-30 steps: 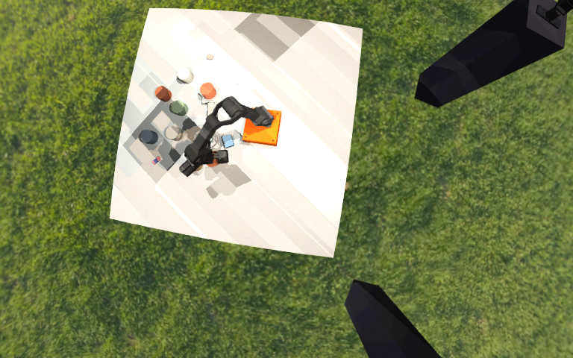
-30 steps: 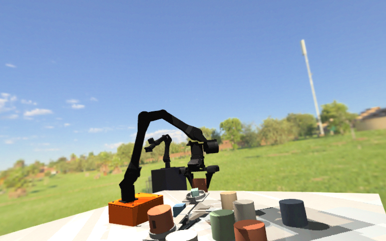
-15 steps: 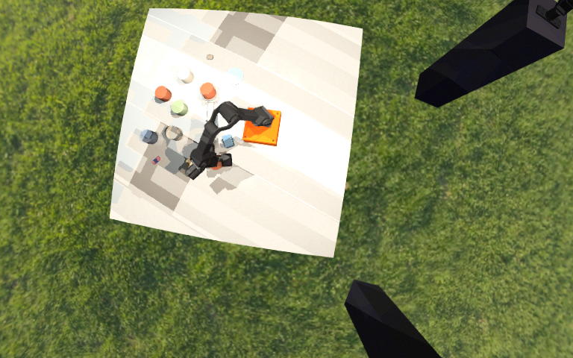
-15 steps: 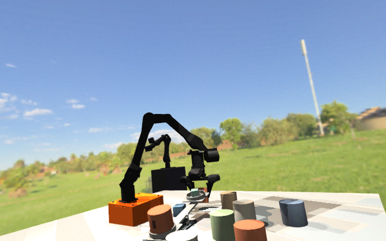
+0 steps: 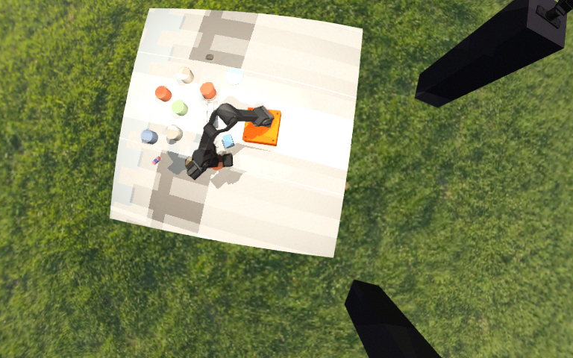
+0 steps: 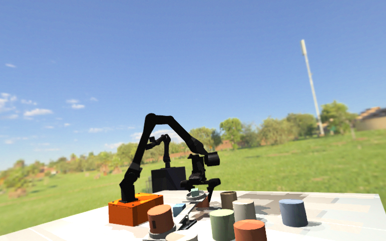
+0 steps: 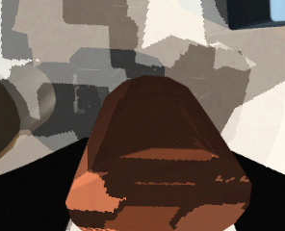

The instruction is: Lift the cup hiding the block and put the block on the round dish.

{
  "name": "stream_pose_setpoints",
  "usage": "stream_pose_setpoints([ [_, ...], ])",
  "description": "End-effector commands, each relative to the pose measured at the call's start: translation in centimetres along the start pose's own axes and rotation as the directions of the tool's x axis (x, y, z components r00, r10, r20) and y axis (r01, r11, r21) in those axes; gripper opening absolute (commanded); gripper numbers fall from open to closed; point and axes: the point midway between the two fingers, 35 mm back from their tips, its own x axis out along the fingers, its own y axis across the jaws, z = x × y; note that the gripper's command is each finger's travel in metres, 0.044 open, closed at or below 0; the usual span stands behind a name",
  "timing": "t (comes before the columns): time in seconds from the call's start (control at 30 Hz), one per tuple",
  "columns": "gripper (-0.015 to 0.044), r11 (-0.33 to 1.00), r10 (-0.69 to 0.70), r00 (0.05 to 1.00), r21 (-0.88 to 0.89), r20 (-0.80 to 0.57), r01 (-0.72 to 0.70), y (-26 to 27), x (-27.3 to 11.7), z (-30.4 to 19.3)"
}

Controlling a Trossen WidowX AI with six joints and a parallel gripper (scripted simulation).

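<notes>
From here I count eight cup-like shapes: three orange-red, two pale, one green [image 5: 178, 107] [image 6: 222, 225], one blue [image 5: 148, 136] [image 6: 293, 213], one tan [image 5: 188, 162] [image 6: 228, 200] [image 7: 0, 120]. There's one balance [image 5: 210, 107] [image 6: 186, 212], one teal block [image 6: 194, 192] and one blue box [image 5: 227, 141] [image 6: 178, 209] [image 7: 283, 11].

The fingers [image 5: 212, 165] [image 6: 201, 200] are closed around the lifted cup [image 5: 217, 165] [image 6: 202, 204] [image 7: 157, 140], off the balance; the other cup [image 5: 207, 90] [image 6: 160, 219] stands upright on its near end.

The balance's long axis runs away from the exterior camera, toward the gripper side. The teal block sits in the far pan [image 6: 195, 196], uncovered; which way its own long axis points, I can't tell.

Only the exterior view shows that block; only the top view shows the pale round dish [image 5: 234, 76] and a small red-and-blue item [image 5: 156, 159].
</notes>
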Motion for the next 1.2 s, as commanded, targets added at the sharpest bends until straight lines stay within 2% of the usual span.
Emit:
stream_pose_setpoints([
  [0.0, 0.0026, 1.000, 0.000, 1.000, 0.000, 0.000, 0.000, 0.0, 0.0, 0.0],
  [0.47, 0.0394, 1.000, 0.000, 1.000, 0.000, 0.000, 0.000, 0.0, 0.0, 0.0],
  [0.53, 0.0440, 1.000, 0.001, 1.000, 0.000, -0.001, -0.001, 0.1, -1.2, -0.1],
  [0.63, 0.0440, 1.000, 0.005, 1.000, 0.000, -0.004, -0.005, 0.1, -5.0, 0.0],
  [0.87, 0.0440, 1.000, 0.005, 1.000, 0.000, -0.004, -0.005, 0.1, -5.3, 0.0],
  [1.1, 0.0260, 0.983, 0.007, 1.000, -0.185, 0.001, -0.006, 2.0, -8.0, 5.8],
  [1.17, 0.0260, 0.968, 0.007, 1.000, -0.251, 0.003, -0.006, 2.3, -9.0, 8.0],
])
